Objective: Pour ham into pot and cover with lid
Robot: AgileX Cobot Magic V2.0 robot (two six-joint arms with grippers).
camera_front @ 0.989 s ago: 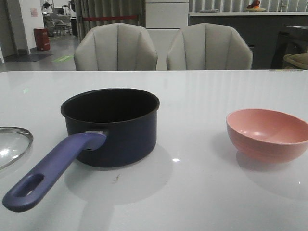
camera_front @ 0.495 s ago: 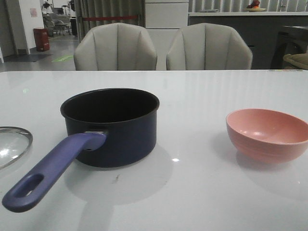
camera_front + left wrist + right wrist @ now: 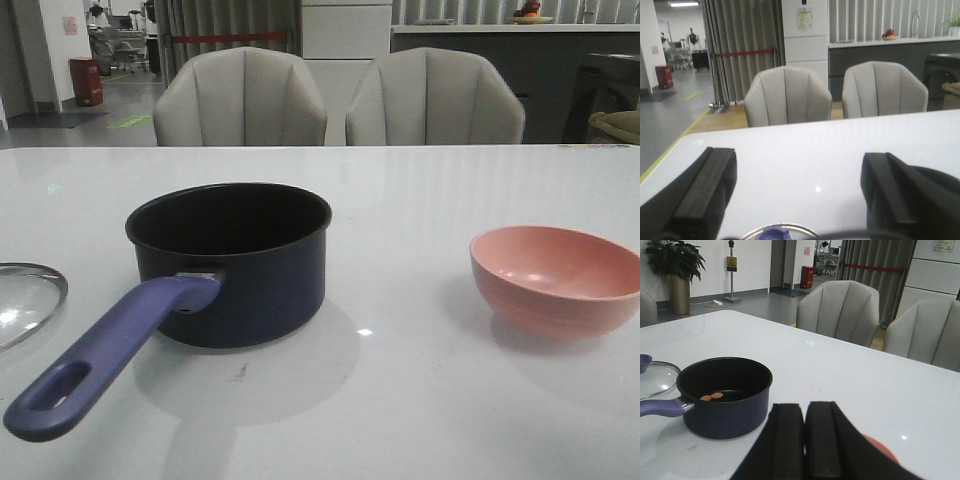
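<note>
- The dark navy round pot (image 3: 230, 262) with the long purple-blue handle stood upright on the white bench (image 3: 430, 400), left of centre in the front view.
- Two small orange ham pieces (image 3: 712, 396) lay on the pot's black floor, so the pour was judged complete.
- The pink round bowl (image 3: 556, 278) sat upright, well apart to the right; it appeared empty.
- The clear glass lid (image 3: 25, 300) with the steel rim lay flat on the bench, near the pot handle; covering remained.
- The left gripper (image 3: 797, 192) hung short of the lid knob, fingers spread wide, holding nothing.
- The right gripper (image 3: 805, 442) had its fingers pressed together, empty.
</note>
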